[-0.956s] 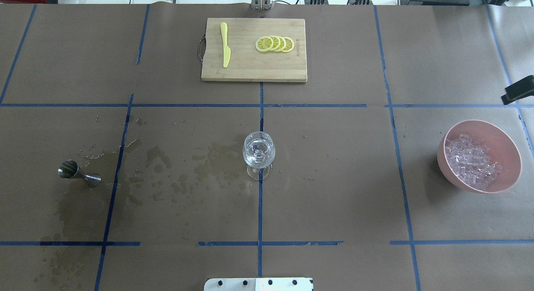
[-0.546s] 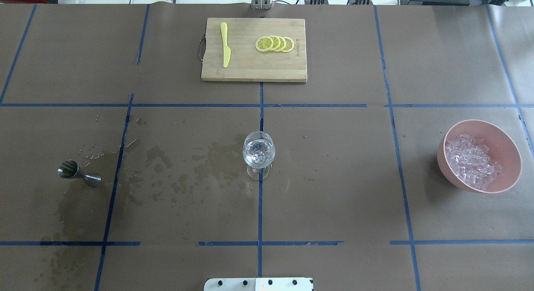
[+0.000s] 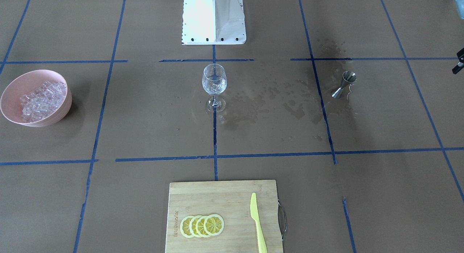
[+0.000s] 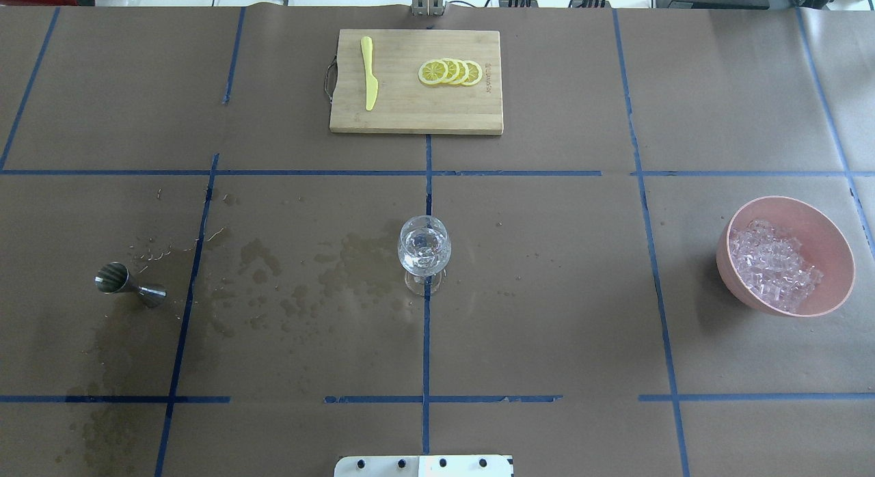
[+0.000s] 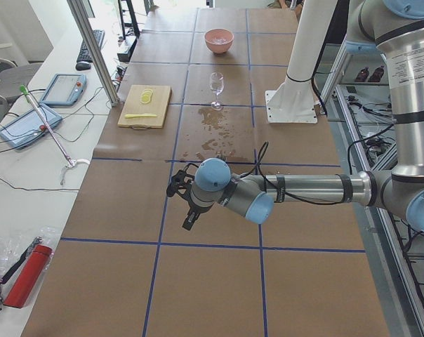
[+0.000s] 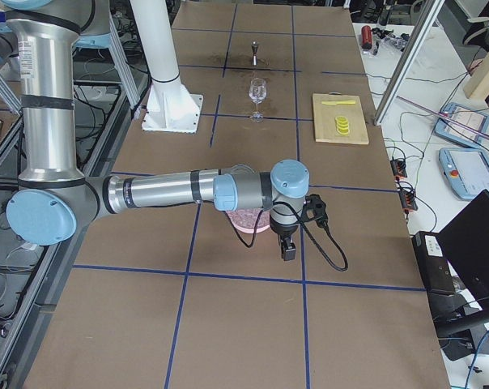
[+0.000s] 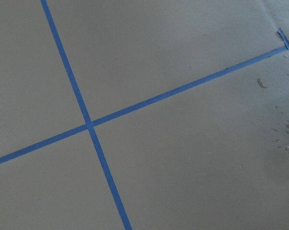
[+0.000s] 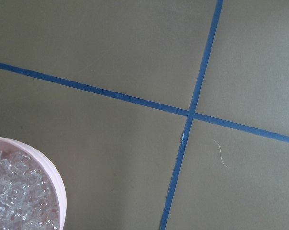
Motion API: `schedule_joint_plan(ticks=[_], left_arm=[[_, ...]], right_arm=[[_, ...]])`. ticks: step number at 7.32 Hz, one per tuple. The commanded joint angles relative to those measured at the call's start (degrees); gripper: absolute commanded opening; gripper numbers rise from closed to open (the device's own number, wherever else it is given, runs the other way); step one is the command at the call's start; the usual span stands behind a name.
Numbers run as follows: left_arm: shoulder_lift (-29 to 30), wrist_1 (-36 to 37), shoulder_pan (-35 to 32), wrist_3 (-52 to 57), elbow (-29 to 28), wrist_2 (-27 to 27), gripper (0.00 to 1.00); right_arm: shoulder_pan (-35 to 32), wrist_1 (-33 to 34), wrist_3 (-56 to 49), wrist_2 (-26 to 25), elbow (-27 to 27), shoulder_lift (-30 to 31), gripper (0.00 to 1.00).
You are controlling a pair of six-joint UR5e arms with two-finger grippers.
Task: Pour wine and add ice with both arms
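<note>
- Step in hand, as I judge it: the wind-down. The glass [image 4: 424,250] stands upright mid-table, with a little clear wine [image 3: 214,90] low in it and a few cubes on top.
- The jigger [image 3: 343,84] stands upright and alone on the robot's left side of the table. Wet patches [image 4: 287,285] darken the paper between it and the glass.
- The stock of ice [image 4: 772,266] sits in a pink bowl [image 4: 842,239] on the robot's right side, well apart from the glass.
- The left gripper [image 5: 189,221] hangs over bare paper toward the table's end, apart from the jigger. Its wrist camera shows only a tape cross [image 7: 89,125] and a few droplets, no jigger. I cannot tell whether it is released or clenched.
- The right gripper [image 6: 287,250] hangs just beside the bowl, on the table-end side. Its wrist camera catches the bowl's rim and ice in one lower corner. I cannot tell its grip state either.
- Next move, my judgement: pour and ice both look done, so little remains but parking the arms. If another cube were wanted, the right arm is the near one. It would need a short move over the bowl, then a long carry to the glass, keeping clear of the thin stem.
</note>
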State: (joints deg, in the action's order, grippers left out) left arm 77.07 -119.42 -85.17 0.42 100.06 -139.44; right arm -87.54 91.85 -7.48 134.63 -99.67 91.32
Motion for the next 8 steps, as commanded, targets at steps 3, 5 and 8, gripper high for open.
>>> schedule_joint_plan(ticks=[3,5,8], left_arm=[[10.35,34.72,-1.92,0.2,2.16,0.83,1.0],[9.94,34.96,-2.63,6.22,2.59,1.53,1.0],[9.42,34.87,-3.07,6.97,3.82,7.61,1.0]], right_arm=[[-3.07,4.53,0.27,0.19,0.44,-1.4,1.0],[-3.34,8.6,0.18,-1.29,0.35,-2.55,1.0],[-3.25,8.44,0.09,-2.09,0.18,-0.97,1.0]])
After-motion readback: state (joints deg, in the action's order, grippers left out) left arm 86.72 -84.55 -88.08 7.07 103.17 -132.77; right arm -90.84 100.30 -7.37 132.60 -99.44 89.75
